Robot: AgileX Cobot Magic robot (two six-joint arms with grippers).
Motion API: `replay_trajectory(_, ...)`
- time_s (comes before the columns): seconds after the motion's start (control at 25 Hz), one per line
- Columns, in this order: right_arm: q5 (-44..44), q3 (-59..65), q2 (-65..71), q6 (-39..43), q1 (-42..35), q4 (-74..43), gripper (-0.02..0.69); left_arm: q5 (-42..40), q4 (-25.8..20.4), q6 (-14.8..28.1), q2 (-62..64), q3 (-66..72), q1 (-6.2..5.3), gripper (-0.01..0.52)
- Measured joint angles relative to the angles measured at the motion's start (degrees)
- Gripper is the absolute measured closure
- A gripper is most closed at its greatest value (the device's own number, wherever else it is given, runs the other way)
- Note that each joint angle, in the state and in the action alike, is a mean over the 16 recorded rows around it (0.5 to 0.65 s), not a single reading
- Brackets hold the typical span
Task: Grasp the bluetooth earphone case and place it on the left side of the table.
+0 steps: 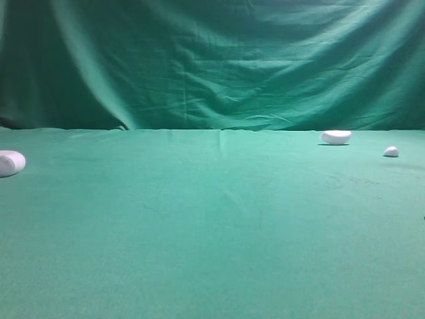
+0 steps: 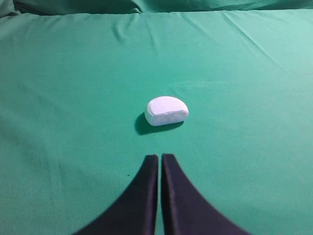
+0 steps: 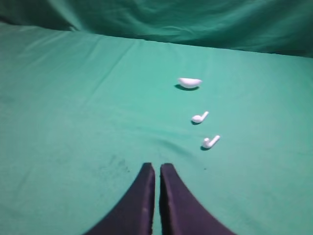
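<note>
While both grippers sit pinched shut and empty, the case lies white, smooth, rounded-oblong on the table.

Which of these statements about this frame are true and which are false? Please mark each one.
1. The bluetooth earphone case lies on the green table, ahead of the left gripper. True.
2. The left gripper is clamped on the case. False: its jaws are shut on nothing, and the case lies apart from them.
3. In the right wrist view, two earbuds lie on the cloth near a white bowl-shaped piece. True.
4. The right gripper stands wide open. False: its jaws are shut together.
5. In the exterior high view the case lies at the right edge. False: it is at the far left edge.
</note>
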Motion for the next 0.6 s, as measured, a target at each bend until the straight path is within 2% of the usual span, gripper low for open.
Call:
replay_trajectory(0.28,-5.2,10.4,-7.3,0.7,-8.0,1.0,0.665,0.0,0.0,0.0,0.0,0.0,0.00,0.514)
replay_trajectory(0.6,-7.2,15.8,-9.0,1.9,-10.2,1.8,0.665,0.0,0.0,0.0,0.0,0.0,0.00,0.514)
